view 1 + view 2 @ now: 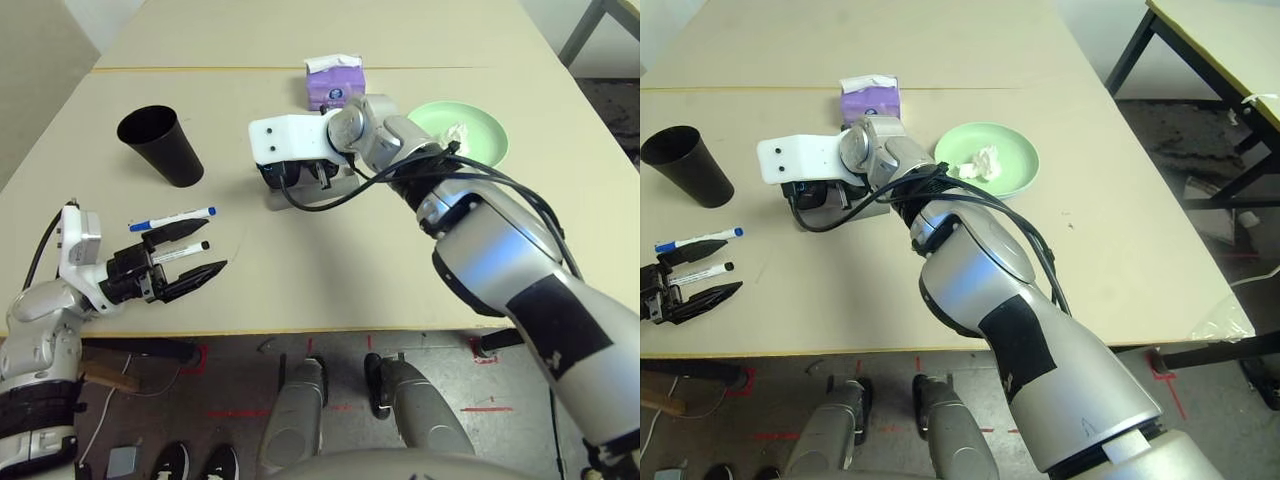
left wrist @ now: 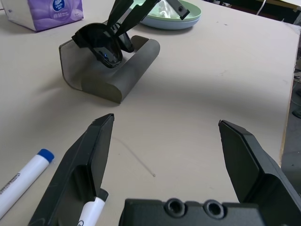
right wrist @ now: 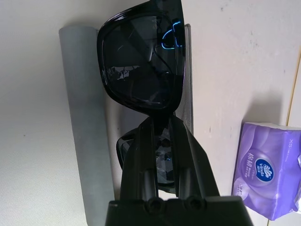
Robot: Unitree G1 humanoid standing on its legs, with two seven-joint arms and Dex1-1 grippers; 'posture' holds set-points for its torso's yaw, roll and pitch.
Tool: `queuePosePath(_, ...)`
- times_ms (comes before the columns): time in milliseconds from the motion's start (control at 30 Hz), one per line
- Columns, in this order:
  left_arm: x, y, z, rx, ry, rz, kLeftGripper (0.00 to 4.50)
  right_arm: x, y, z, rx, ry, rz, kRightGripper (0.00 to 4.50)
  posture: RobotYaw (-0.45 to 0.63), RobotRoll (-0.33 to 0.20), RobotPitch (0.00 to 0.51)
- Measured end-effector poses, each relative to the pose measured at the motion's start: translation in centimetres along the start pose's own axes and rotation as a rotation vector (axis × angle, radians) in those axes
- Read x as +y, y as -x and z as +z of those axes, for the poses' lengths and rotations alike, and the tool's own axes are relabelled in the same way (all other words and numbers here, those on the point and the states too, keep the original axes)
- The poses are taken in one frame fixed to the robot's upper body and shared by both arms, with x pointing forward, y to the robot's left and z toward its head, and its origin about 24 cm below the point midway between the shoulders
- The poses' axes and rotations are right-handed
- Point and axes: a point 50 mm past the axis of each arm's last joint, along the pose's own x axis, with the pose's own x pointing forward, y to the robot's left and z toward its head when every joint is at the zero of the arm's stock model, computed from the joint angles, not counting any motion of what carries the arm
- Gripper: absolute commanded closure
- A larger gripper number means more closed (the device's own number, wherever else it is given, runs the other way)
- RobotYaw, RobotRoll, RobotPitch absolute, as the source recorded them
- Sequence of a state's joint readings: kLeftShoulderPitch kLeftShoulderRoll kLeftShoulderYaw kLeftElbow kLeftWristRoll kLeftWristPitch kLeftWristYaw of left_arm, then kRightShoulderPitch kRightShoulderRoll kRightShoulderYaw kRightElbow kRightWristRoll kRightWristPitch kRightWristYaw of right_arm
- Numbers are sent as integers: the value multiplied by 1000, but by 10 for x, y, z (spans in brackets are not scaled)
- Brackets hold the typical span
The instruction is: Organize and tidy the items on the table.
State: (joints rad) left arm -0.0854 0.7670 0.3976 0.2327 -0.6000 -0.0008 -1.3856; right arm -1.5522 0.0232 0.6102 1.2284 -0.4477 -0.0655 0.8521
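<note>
Silver forearms, black bands, black cables; white wrist housings; black two-finger grippers.

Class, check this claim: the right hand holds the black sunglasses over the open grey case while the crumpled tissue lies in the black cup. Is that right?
Not quite. The crumpled tissue lies on the green plate, not in the black cup; the right eye view shows it. The rest holds: the right hand grips the black sunglasses over the open grey case.

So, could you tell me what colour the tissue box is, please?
Purple tissue box, with white tissue sticking out of the top; clearest in the right wrist view.
</note>
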Motion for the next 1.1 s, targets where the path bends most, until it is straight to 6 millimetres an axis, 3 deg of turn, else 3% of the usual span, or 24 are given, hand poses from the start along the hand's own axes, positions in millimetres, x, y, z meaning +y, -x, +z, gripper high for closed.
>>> queuePosePath(433,-3,-1,1,5,2,-8,0,2,-2,-6,38,-7,0,4350,123,0,245)
queuePosePath(833,-3,2,2,2,0,13,0,3,-2,-8,41,-20,-5,101,123,0,244)
queuePosePath(1100,0,0,6,-8,-16,11,0,1,0,-11,36,-54,-12,39,88,0,236)
